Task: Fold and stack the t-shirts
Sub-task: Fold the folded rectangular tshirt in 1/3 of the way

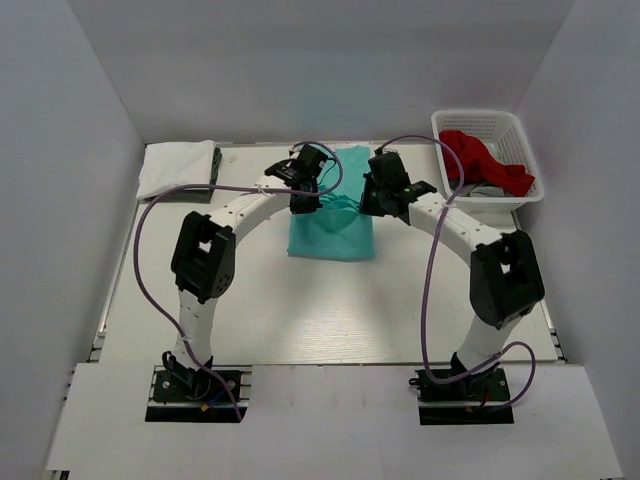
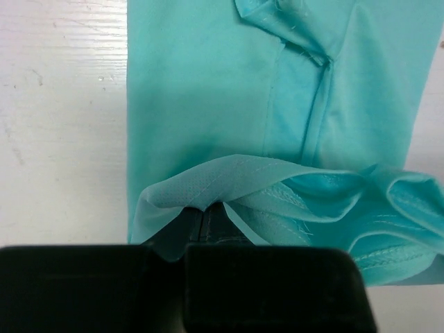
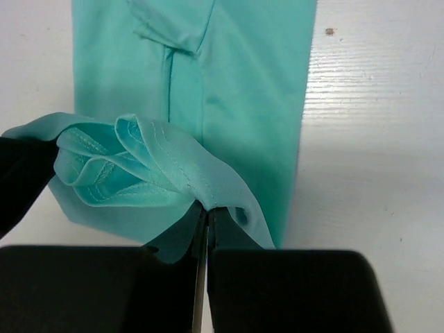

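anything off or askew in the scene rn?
Nothing spilled or damaged. Only the teal shirt: its lifted hem sags in rumpled folds between the two shut jaws, so that fold edge isn't straight.

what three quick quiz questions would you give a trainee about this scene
1. True or false: the red shirt lies in the basket.
2. Fill in: the folded white shirt lies at the far ___ corner of the table.
3. The left fingers and right fingers pinch which? A white shirt, B teal shirt, C red shirt.
Key: 1 true; 2 left; 3 B.
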Tool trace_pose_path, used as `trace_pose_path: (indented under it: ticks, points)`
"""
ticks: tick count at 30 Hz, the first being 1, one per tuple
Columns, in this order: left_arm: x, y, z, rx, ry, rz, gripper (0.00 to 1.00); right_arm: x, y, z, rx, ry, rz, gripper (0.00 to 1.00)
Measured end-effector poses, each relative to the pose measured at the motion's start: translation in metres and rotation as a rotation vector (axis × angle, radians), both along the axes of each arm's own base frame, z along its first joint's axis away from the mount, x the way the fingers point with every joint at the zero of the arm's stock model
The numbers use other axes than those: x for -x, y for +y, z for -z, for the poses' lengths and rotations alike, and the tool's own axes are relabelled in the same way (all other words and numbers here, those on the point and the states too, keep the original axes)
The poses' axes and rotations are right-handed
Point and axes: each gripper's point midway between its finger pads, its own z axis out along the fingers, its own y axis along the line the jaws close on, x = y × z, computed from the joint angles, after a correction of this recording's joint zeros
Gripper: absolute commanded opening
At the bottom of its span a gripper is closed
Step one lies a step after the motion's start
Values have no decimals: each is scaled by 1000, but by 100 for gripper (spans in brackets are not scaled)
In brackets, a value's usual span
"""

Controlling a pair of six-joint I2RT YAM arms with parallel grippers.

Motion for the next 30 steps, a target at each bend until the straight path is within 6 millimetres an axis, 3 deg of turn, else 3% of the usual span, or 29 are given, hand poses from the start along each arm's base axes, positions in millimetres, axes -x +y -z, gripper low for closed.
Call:
trace_pose_path:
  ticks: [6, 13, 15, 16, 18, 21, 22, 23, 24, 25, 28, 30]
  points:
    - [-16, 6, 22, -21, 39, 11, 0, -22, 0, 19, 3, 52, -6, 0]
    - [-29, 15, 31, -1, 60, 20, 0, -36, 2, 44, -13, 117, -18, 0]
    - [-34, 15, 32, 5, 57, 20, 5, -39, 3, 51, -24, 138, -27, 0]
    - [-36, 14, 32, 8, 54, 21, 14, -40, 4, 53, -28, 146, -29, 0]
    - [-39, 13, 35, 13, 53, 28, 22, -45, 6, 56, -39, 156, -35, 0]
    - [-45, 13, 39, 23, 50, 33, 47, -56, 10, 60, -52, 163, -36, 16]
    - [-49, 12, 41, 26, 45, 37, 66, -61, 10, 61, -56, 163, -30, 26]
    - [-55, 11, 41, 31, 38, 43, 77, -65, 10, 62, -61, 163, -26, 44]
    - [-63, 10, 40, 40, 27, 42, 84, -69, 10, 63, -67, 163, -18, 57]
    - [-74, 11, 36, 51, 7, 38, 98, -73, 9, 62, -69, 159, -12, 72]
    - [-101, 17, 22, 74, -54, 18, 100, -80, 3, 58, -82, 149, 4, 90]
    - [-109, 26, 12, 80, -83, 6, 100, -84, 1, 53, -88, 135, 6, 90]
